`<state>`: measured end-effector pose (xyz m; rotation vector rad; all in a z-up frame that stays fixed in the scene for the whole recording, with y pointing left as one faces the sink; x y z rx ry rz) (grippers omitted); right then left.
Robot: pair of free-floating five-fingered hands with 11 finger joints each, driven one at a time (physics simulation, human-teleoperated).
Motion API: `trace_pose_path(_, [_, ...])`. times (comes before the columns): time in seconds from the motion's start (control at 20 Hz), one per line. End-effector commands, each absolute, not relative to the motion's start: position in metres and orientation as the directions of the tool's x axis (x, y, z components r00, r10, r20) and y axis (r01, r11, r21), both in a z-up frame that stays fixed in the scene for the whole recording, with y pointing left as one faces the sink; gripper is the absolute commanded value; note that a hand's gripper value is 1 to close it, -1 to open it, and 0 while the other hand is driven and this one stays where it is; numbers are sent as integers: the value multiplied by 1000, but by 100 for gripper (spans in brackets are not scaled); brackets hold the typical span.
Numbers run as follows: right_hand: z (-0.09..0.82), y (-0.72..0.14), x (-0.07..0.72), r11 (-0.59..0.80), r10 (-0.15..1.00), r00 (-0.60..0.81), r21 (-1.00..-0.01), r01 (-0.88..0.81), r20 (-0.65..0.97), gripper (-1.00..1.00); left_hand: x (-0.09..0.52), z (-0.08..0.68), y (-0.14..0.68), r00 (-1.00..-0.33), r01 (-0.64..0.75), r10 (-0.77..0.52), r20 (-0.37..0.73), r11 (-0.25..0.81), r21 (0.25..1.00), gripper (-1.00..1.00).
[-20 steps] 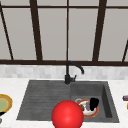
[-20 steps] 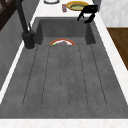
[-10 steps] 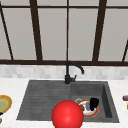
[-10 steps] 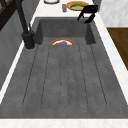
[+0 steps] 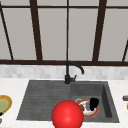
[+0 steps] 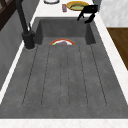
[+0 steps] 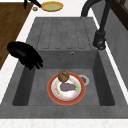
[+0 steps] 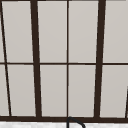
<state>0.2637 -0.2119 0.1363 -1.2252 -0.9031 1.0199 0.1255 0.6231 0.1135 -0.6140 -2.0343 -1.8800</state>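
The right hand [image 5: 94, 103] hovers over the sink basin [image 7: 98, 75], above the near edge of a red-rimmed plate [image 7: 53, 94]; its fingers [image 7: 37, 62] hang loosely curled downward and hold nothing. The plate lies on the basin floor beside the drain [image 7: 84, 79], carrying a brown round food item [image 7: 63, 76] and a purple eggplant [image 7: 67, 86]. A black faucet [image 5: 70, 72] stands behind the sink. A red ball [image 5: 67, 115] sits at the front edge in the front view. A yellow plate [image 7: 52, 6] rests on the surface at the left, with the left hand [image 7: 32, 2] beside it; I cannot tell how its fingers stand.
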Motion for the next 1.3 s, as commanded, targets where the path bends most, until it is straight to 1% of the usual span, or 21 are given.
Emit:
trace_pose_path(0.0, [136,-212,264,47,953,304,-991,-123,8,0,125,114,623,-843,503,204,497,-26,864,-100])
trace_pose_path(0.25, [136,-212,264,47,953,304,-991,-123,8,0,122,107,608,-839,520,181,513,-8,854,-100])
trace_pose_path(0.45, [136,-212,264,47,953,304,-991,-123,8,0,119,110,607,-855,502,146,498,-13,865,-100])
trace_pose_path(0.5, [136,-212,264,47,953,304,-991,-123,8,0,128,104,611,-842,526,144,519,15,850,-100])
trace_pose_path(0.55, [136,-212,264,47,953,304,-991,-123,8,0,133,97,610,-829,548,144,540,19,836,-100])
trace_pose_path(0.65, [136,-212,264,47,953,304,-991,-123,8,0,128,86,609,-822,555,154,549,-4,832,-100])
trace_pose_path(0.9, [136,-212,264,47,953,304,-991,-123,8,0,138,82,617,-819,565,131,558,23,825,-100])
trace_pose_path(0.95, [136,-212,264,47,953,304,-991,-123,8,0,139,82,617,-820,565,132,557,24,825,100])
trace_pose_path(1.0, [136,-212,264,47,953,304,-991,-123,8,0,139,85,618,-844,516,166,510,-7,856,100])
trace_pose_path(1.1, [136,-212,264,47,953,304,-991,-123,8,0,145,86,619,-848,507,180,498,4,862,100])
trace_pose_path(1.15, [136,-212,264,47,953,304,-991,-123,8,0,145,93,617,-842,512,199,501,2,859,100])
trace_pose_path(1.2, [136,-212,264,47,953,304,-991,-123,8,0,145,96,615,-812,561,195,550,-1,828,100])
trace_pose_path(1.25, [136,-212,264,47,953,304,-991,-123,8,0,143,98,614,-800,580,193,568,8,814,100])
